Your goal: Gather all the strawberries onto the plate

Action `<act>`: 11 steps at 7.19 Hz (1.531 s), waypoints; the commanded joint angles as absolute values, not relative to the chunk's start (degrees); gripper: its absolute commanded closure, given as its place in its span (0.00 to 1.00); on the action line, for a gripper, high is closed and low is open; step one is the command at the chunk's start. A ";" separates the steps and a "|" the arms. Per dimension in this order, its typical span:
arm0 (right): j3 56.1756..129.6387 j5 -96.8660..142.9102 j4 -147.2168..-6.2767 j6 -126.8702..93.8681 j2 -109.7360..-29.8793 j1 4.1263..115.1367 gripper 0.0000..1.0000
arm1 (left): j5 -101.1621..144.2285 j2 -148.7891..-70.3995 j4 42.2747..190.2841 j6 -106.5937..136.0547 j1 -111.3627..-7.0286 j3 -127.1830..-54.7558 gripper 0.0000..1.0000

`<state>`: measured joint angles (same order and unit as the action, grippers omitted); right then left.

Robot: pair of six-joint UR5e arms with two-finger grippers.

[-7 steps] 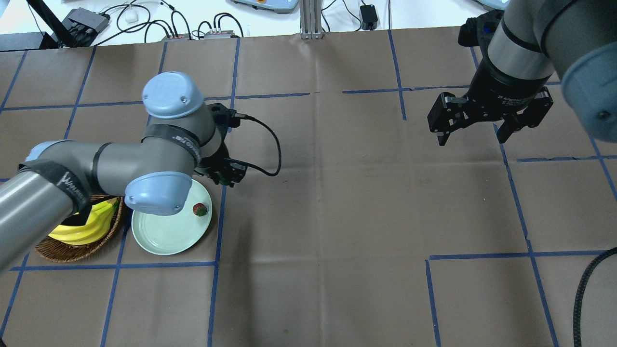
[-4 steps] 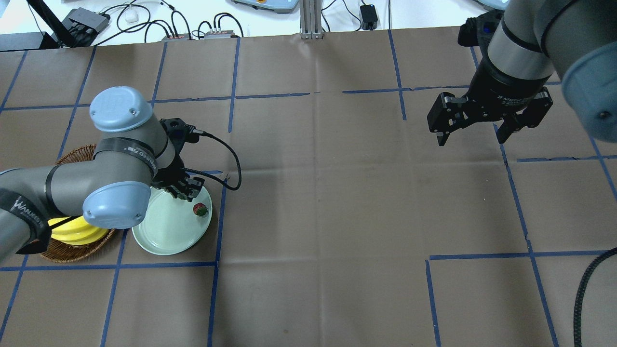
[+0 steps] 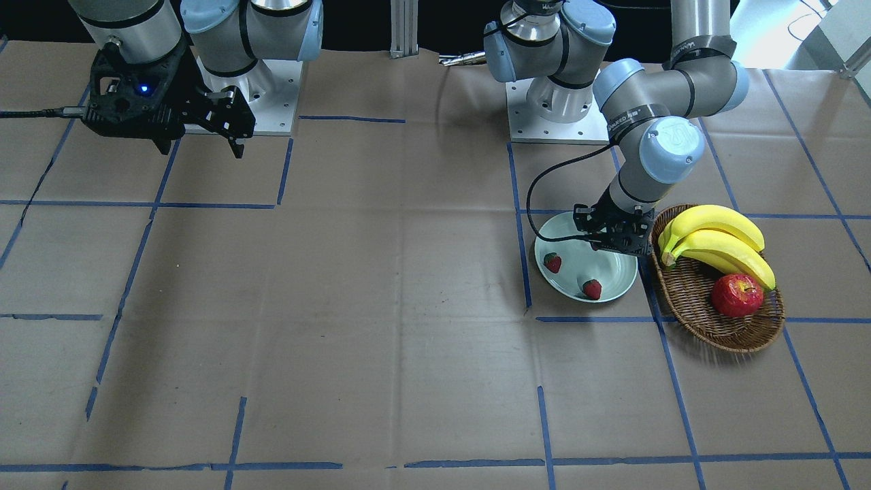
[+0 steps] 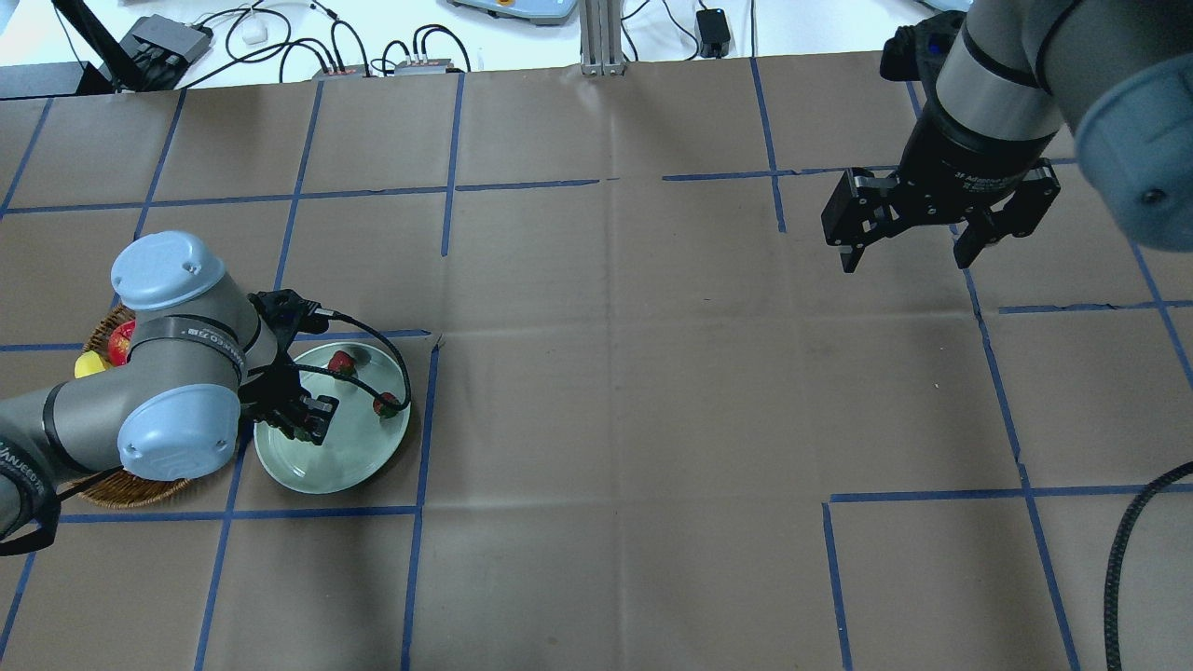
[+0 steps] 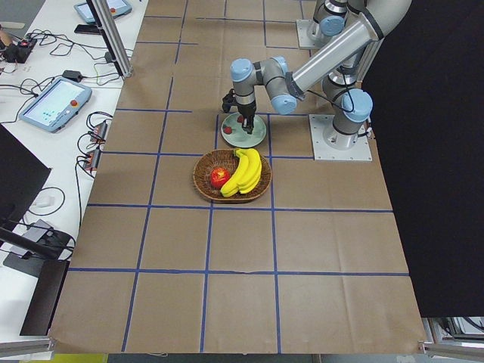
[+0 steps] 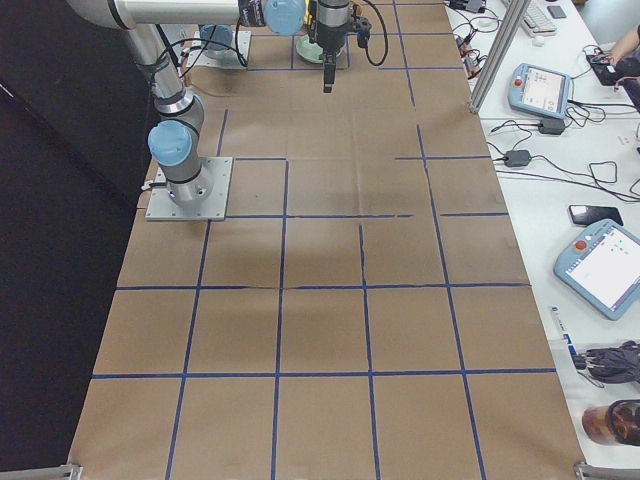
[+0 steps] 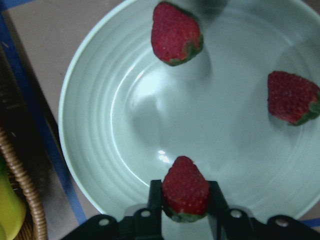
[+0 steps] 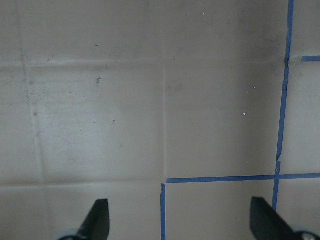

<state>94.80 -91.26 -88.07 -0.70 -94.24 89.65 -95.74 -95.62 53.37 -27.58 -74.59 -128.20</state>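
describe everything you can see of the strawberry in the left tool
The held strawberry is small and red, with a dimpled, seeded skin and a green leafy top facing the wrist camera, tip pointing away. It looks like a plastic toy. The left tool pinches it on both sides. It hangs over the pale green plate, apart from the two other strawberries lying there.

1. The left gripper (image 4: 308, 424) is seen low over the plate (image 4: 326, 479); its jaws are closed around a strawberry.
2. Two strawberries (image 4: 342, 362) are seen in the plate, well apart, the second (image 4: 386, 404) near the right rim.
3. The right gripper (image 4: 902, 259) is held far off, its fingers spread wide.
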 commanded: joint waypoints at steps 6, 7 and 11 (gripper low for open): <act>92.81 -91.41 -86.75 -0.70 -92.72 89.65 0.00 | -95.89 -93.43 74.90 -13.94 -82.93 -108.08 0.01; 92.81 -91.32 -86.75 -0.70 -92.64 89.65 0.00 | -95.98 -94.12 81.93 -7.71 -87.41 -101.14 0.01; 92.81 -91.67 -86.75 -0.70 -92.64 89.65 0.00 | -95.54 -92.48 88.61 -1.84 -102.12 -91.58 0.01</act>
<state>92.81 -91.50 -86.75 -0.70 -92.66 89.65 -95.91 -93.84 89.34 -1.39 -99.83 -91.97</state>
